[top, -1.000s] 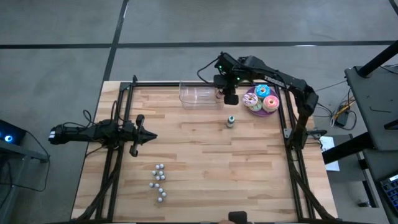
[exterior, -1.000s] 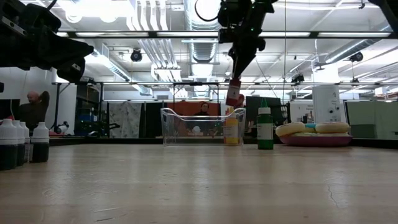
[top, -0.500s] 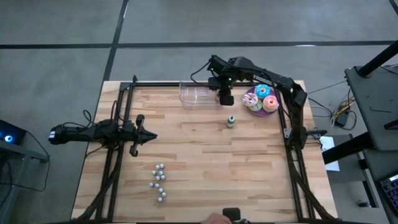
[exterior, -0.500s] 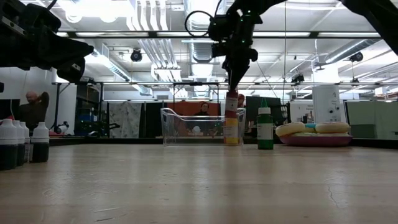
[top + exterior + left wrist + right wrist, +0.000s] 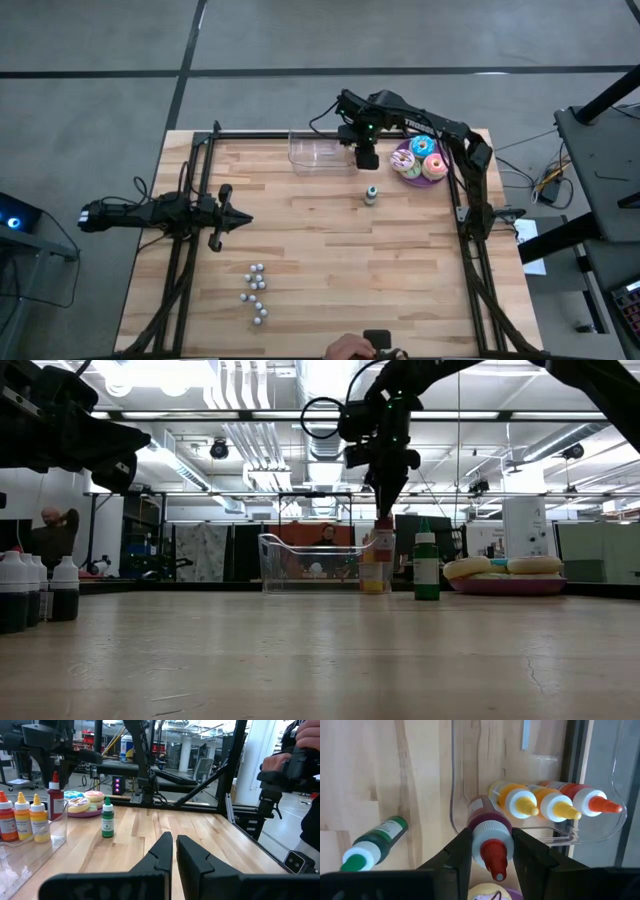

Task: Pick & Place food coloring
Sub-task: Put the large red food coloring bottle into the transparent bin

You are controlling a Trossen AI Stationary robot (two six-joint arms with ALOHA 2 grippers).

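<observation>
The right gripper [image 5: 366,158] hangs over the back of the table at the right end of the clear plastic bin [image 5: 318,151], its fingers [image 5: 460,857] partly closed around the neck of a red-capped food coloring bottle [image 5: 487,832]. In the low view that bottle [image 5: 383,543] hangs upright in the air under the gripper, just beside the bin's right wall; whether its base is over the bin or over the wood I cannot tell. Three more bottles, two yellow-capped [image 5: 520,802] and one orange-tipped [image 5: 590,802], stand together inside the bin. A green food coloring bottle [image 5: 371,194] stands alone on the wooden table [image 5: 330,270], near the bin and apart from it. The plate of frosted doughnuts [image 5: 421,160] sits just to the right of the gripper. The left gripper [image 5: 238,219] waits at the left side of the table with its fingers [image 5: 162,851] pressed together and holding nothing. A cluster of small bottles with silvery-white caps [image 5: 256,294] stands near the front edge.
</observation>
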